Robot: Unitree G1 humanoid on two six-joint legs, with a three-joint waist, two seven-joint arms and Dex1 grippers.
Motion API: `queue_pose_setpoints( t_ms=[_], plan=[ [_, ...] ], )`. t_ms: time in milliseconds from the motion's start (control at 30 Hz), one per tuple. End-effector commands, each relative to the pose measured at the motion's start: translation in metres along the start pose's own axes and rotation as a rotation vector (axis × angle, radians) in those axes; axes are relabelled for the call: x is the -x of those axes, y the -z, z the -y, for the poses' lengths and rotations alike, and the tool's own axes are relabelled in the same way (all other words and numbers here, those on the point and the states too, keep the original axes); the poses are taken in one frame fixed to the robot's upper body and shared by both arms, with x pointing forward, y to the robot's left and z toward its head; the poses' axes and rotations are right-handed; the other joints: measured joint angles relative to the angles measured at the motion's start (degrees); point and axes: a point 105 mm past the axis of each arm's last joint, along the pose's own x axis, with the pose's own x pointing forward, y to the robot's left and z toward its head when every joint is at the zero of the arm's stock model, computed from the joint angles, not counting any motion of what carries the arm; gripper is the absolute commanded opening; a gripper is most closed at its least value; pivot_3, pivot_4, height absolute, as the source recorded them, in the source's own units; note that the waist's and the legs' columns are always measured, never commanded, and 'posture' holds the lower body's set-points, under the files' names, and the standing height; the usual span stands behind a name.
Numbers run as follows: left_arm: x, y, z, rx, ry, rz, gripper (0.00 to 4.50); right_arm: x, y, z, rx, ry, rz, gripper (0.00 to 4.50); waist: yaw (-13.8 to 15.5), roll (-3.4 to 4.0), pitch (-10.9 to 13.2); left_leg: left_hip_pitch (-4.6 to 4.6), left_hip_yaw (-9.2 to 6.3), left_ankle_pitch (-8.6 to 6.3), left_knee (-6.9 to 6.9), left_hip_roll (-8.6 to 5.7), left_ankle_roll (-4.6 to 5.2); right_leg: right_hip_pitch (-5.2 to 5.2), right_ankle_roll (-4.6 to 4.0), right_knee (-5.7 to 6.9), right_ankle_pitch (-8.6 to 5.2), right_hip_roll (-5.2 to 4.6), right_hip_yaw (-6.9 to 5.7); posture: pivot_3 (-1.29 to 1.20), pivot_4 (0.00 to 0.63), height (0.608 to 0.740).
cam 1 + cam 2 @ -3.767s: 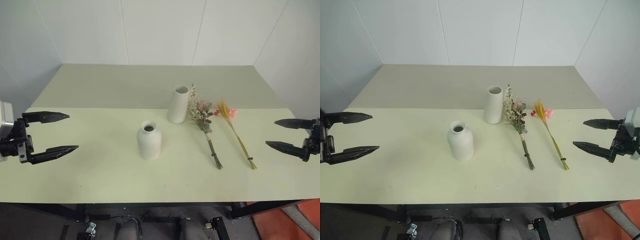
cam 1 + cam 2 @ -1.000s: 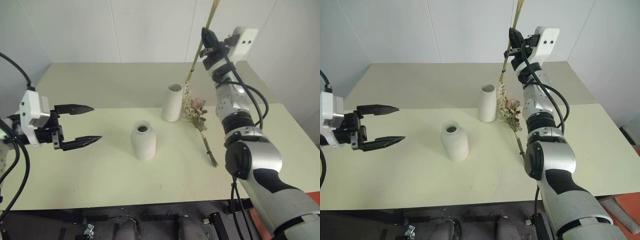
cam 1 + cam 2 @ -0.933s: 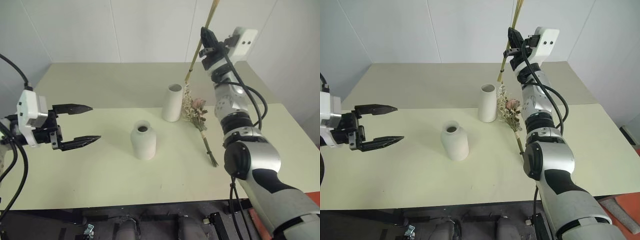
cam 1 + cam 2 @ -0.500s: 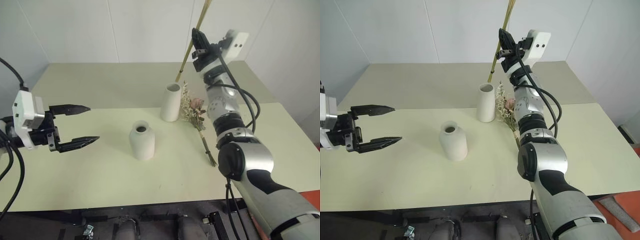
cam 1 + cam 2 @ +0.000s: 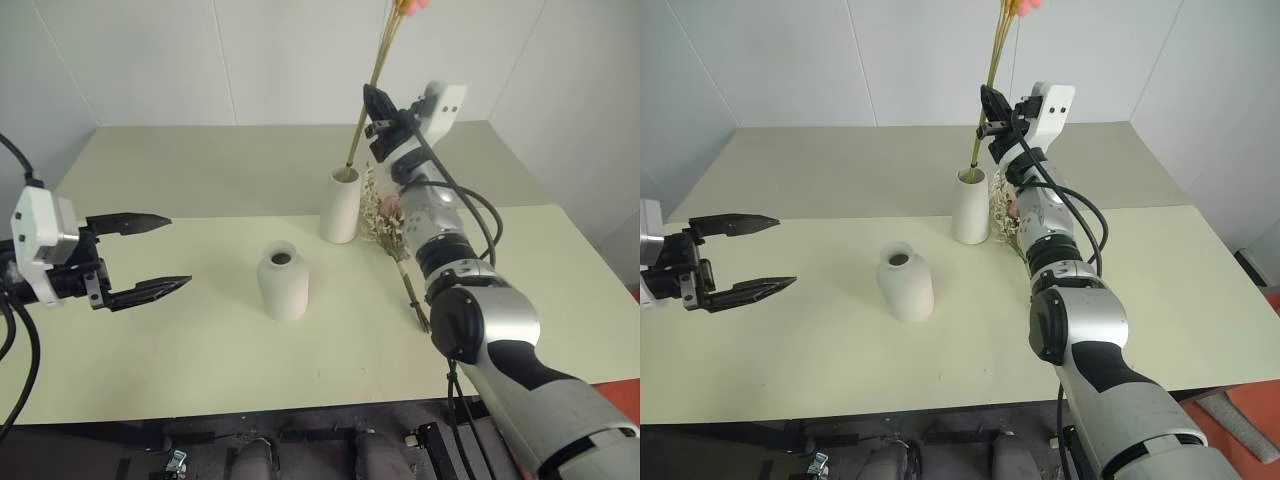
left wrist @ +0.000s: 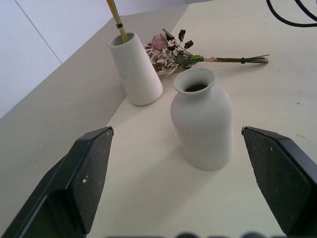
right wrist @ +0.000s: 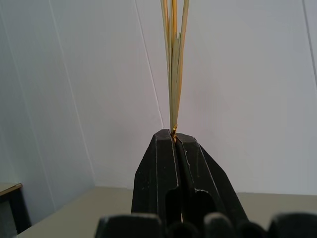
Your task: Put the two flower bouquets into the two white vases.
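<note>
Upper centre of frame: right end effector (image 5: 985, 112) pinching slim bouquet (image 5: 992, 70), stems near-upright, lower tips inside tall vase (image 5: 969, 206); left end effector (image 5: 150, 256) spread.

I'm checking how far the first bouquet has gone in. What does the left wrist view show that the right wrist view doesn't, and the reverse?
Left wrist view alone: the slim bouquet's stem ends inside the tall vase's mouth, the rounded vase empty, the bushy bouquet lying on the table, and the open left pincer.

Right wrist view alone: the right pincer shut on those yellow stems, wall behind.

Shared: the slim bouquet's stems.
</note>
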Motion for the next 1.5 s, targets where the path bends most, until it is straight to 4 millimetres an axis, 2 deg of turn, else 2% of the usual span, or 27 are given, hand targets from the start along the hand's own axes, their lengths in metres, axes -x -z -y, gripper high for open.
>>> queue_pose_setpoints(
  t_ms=[33,100,200,567,767,867,933,1033,1133,1200,1333,1500],
  plan=[
    [0.006,-0.015,-0.003,-0.056,-0.013,0.003,4.5,-0.002,-0.001,-0.01,0.058,-0.043,0.014,0.01,0.0,0.0,0.0,0.0,0.0,0.0,0.0,0.0,0.0,0.0,0.0,0.0,0.0,0.0,0.0,0.0,0.15,0.74],
    [0.007,-0.018,-0.005,-0.06,-0.014,0.0,4.5,0.0,0.005,-0.01,0.057,-0.038,-0.002,0.01,0.0,0.0,0.0,0.0,0.0,0.0,0.0,0.0,0.0,0.0,0.0,0.0,0.0,0.0,0.0,0.0,0.15,0.74],
    [0.01,-0.02,-0.005,-0.065,-0.012,-0.006,4.5,0.005,0.014,-0.013,0.065,-0.062,-0.031,0.75,0.1,0.0,0.0,0.0,0.0,0.0,0.0,0.0,0.0,0.0,0.0,-0.01,0.0,0.0,0.0,0.0,0.15,0.74],
    [0.008,-0.016,-0.005,-0.06,-0.009,-0.005,4.5,0.014,0.026,-0.017,0.138,-0.139,-0.086,4.48,0.0,0.0,0.0,0.0,0.0,0.0,0.0,0.01,0.0,0.0,0.0,0.0,0.0,0.0,-0.01,0.0,0.15,0.74],
    [0.006,-0.017,-0.006,-0.063,-0.002,0.007,4.5,0.021,0.016,-0.006,0.208,-0.148,-0.074,4.48,0.1,0.0,0.0,0.0,0.0,0.0,0.0,0.0,-0.01,0.0,0.0,0.0,0.0,0.0,-0.01,0.0,0.15,0.74],
    [0.004,-0.017,-0.004,-0.059,0.009,0.023,4.5,0.024,0.001,0.005,0.261,-0.132,-0.045,4.48,0.3,0.0,0.0,-0.01,0.0,0.0,0.0,0.0,-0.01,0.01,0.0,-0.02,0.0,0.0,-0.01,0.0,0.15,0.74],
    [0.001,-0.015,-0.003,-0.051,0.019,0.029,4.5,0.027,-0.017,0.013,0.306,-0.127,-0.015,4.48,0.3,0.0,0.0,-0.01,0.0,0.0,0.0,0.0,-0.01,0.01,0.0,-0.01,0.0,0.0,-0.01,0.0,0.15,0.74],
    [-0.002,-0.012,0.0,-0.043,0.033,0.031,4.5,0.033,-0.033,0.029,0.363,-0.105,-0.087,4.48,0.3,0.0,0.0,0.0,0.0,0.0,0.0,0.0,-0.01,0.0,0.0,0.01,0.0,0.0,-0.01,0.0,0.15,0.74],
    [-0.004,-0.011,0.0,-0.039,0.042,0.036,4.5,0.049,-0.039,0.048,0.397,-0.074,-0.269,4.48,0.7,-0.01,0.0,-0.01,0.01,0.0,0.0,0.0,-0.01,0.0,0.0,-0.01,-0.01,0.0,-0.01,0.0,0.15,0.74],
    [-0.005,-0.011,0.001,-0.038,0.053,0.041,4.5,0.069,-0.04,0.056,0.466,-0.065,-0.438,4.48,1.1,-0.01,0.0,-0.01,0.01,0.0,0.0,0.01,0.0,0.0,-0.02,-0.01,-0.02,0.0,-0.01,0.0,0.15,0.74],
    [-0.011,-0.008,0.001,-0.03,0.067,0.056,4.5,0.116,-0.02,0.059,0.461,-0.081,-0.845,4.48,1.6,-0.02,0.0,0.01,0.04,0.0,0.0,0.01,0.0,-0.03,-0.06,0.0,-0.05,0.0,0.0,0.0,0.15,0.74],
    [-0.022,-0.004,0.002,-0.021,0.094,0.085,4.5,0.148,0.006,0.064,0.344,0.048,-1.137,4.48,1.4,-0.04,0.0,0.21,0.14,0.0,0.01,0.05,0.0,0.02,-0.11,0.04,-0.06,0.05,0.08,0.0,0.15,0.74]
  ],
)
